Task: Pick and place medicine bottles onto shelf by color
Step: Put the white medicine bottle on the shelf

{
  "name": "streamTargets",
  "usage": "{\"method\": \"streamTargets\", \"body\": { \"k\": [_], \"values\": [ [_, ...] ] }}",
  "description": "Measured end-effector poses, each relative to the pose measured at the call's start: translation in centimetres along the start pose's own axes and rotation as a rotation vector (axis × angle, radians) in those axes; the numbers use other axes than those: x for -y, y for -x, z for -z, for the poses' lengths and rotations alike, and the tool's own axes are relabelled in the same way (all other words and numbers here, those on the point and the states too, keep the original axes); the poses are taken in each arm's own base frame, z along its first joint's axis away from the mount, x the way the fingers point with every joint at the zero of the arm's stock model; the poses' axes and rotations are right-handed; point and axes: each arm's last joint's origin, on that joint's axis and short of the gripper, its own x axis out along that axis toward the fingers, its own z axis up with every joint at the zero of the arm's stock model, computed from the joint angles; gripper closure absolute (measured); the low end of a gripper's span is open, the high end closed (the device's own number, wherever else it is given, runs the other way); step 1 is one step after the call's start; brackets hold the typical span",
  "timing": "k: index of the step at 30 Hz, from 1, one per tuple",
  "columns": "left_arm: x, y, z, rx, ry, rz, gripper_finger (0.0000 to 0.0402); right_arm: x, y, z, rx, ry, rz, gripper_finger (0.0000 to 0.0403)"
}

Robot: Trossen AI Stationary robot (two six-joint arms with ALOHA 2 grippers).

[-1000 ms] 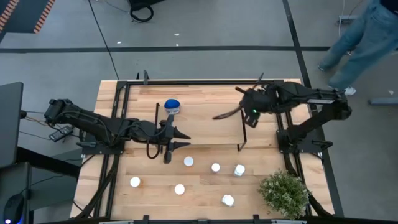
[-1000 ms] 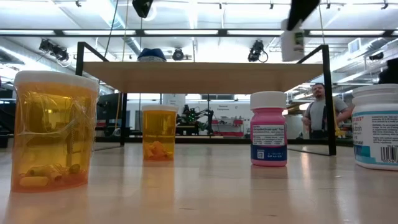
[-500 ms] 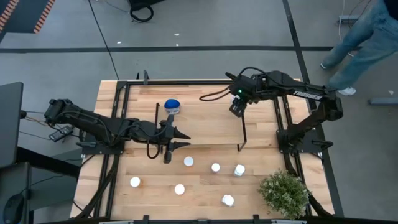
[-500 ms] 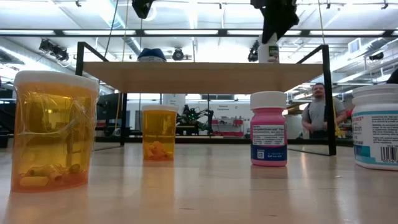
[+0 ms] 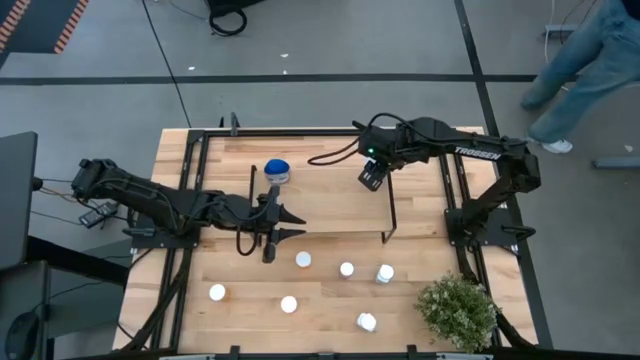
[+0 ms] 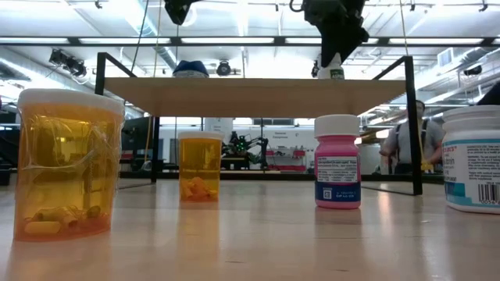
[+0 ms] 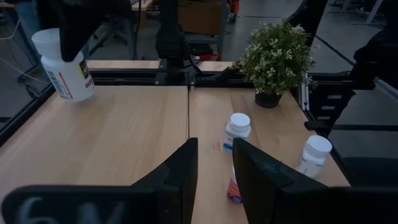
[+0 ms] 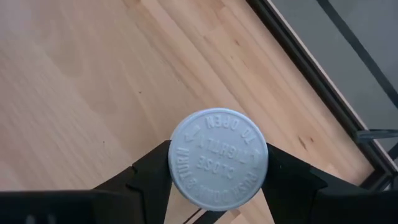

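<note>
Two clear orange bottles (image 6: 69, 162) (image 6: 200, 167) stand on the near part of the table (image 5: 330, 310); the closer one holds a few yellowish capsules at its bottom, the farther one a small heap of yellow pills. To their right stands a pink bottle (image 6: 337, 161) with a white cap and a printed label, and at the right edge a larger white bottle (image 6: 472, 158) with a label; what is in these two cannot be seen. From above, six white caps show on the near half of the table, between the shelf (image 5: 320, 195) and a bushy green plant (image 5: 457, 308) at the near right corner. A blue bottle (image 5: 277, 170) sits on the left part of the shelf board.

The right gripper (image 5: 372, 176) hangs over the right part of the shelf, its two fingers closed on the sides of a white bottle (image 8: 218, 158), just under its round white cap. In the low view the bottle's base is just above the shelf board; whether it touches cannot be told.

The left gripper (image 5: 292, 214) hangs above the left near edge of the shelf. Its fingers (image 7: 177, 177) are a narrow gap apart and hold nothing.

A person in jeans (image 5: 590, 60) stands on the floor beyond the far right corner of the table.
</note>
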Motion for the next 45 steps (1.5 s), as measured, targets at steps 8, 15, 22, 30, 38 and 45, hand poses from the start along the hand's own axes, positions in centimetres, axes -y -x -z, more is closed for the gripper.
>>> {"method": "streamTargets", "body": {
  "k": [8,15,22,30,38,45],
  "values": [
    [0.3,0.1,0.1,-0.004,-0.001,0.011,0.0294,0.0,0.0,0.0,-0.001,-0.035,0.000,0.0180],
    [0.4,0.1,0.1,-0.004,-0.002,0.015,0.0294,0.0,0.0,0.0,-0.001,-0.090,0.000,0.0178],
    [0.6,0.1,0.1,-0.003,-0.003,0.022,0.0294,0.1,0.0,0.2,-0.018,-0.136,0.016,0.0178],
    [0.6,0.1,0.1,-0.002,-0.011,0.021,0.0294,-0.2,0.1,0.3,0.002,-0.153,0.037,0.0178],
    [0.6,0.1,0.1,-0.002,-0.012,0.021,0.0294,-1.1,0.1,0.5,0.021,-0.146,0.043,0.0177],
    [0.6,0.1,0.0,0.001,-0.020,0.022,0.0294,-1.1,0.1,0.5,0.023,-0.157,0.047,0.0177]
  ]
}}
